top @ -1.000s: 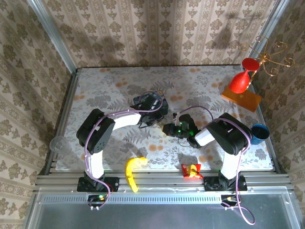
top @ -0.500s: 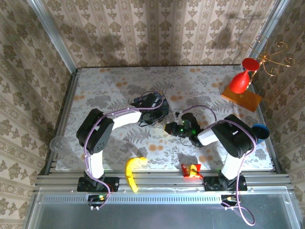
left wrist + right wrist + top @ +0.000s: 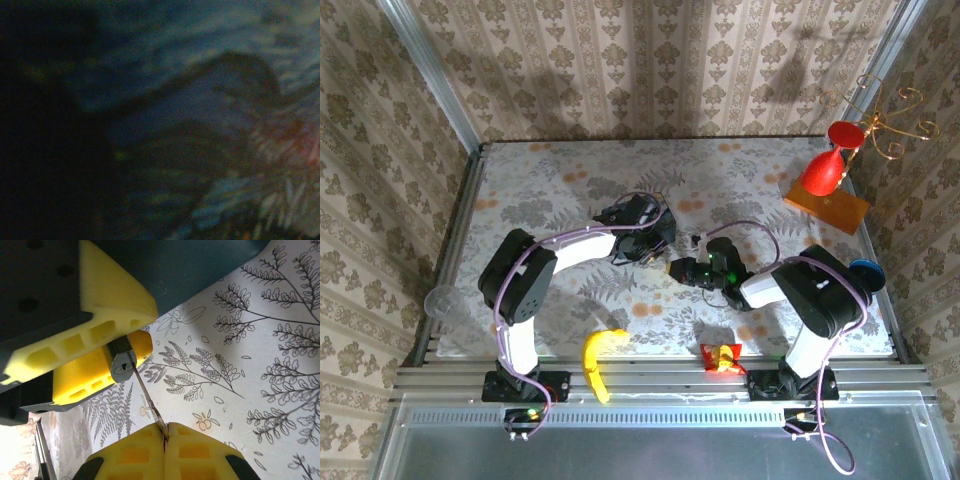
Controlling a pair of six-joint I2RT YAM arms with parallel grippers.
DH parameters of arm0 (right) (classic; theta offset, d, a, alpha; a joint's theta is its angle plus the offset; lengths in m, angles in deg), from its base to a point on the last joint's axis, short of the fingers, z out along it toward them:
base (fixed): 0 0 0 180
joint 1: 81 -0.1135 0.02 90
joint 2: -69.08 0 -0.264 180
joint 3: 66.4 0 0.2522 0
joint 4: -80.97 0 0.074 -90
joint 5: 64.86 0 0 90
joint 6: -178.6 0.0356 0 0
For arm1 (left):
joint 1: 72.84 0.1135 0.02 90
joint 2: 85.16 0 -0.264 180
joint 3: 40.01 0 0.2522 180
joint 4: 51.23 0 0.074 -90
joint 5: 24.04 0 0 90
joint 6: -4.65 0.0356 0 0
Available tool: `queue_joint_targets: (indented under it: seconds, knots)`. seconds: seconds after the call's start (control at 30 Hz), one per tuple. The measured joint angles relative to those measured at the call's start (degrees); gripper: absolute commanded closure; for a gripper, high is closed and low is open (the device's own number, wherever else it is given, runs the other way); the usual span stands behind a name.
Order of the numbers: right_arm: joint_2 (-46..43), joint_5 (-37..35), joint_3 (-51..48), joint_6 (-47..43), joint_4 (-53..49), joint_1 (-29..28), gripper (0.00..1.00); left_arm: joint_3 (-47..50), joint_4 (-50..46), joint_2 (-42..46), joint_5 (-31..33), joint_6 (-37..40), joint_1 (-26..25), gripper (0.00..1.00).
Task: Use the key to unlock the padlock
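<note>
Top cam bright, soft shadows; L wrist v. dark, blurry; R wrist sharp at padlock (image 3: 122, 366)

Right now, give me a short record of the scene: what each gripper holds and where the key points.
left gripper: shut on the padlock
right gripper: shut on the key
key: tip up against the padlock's keyhole face; cannot tell if it is inserted
table: banana at the near edge
</note>
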Motion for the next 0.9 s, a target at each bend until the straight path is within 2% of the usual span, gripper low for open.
queue_joint_targets:
  seconds: [0.4,0.9]
  knots:
    - [-2.3,1.5,-2.4,-3.7,2.3,1.7,1.0,-0.1,0.2,1.4,-2.1,-3.2,-0.4,1.0]
    - [-1.6,3.5,-3.0,-3.7,4.9,2.2,1.0,0.3,1.2,1.7,-2.4,-4.3,-0.2,1.0]
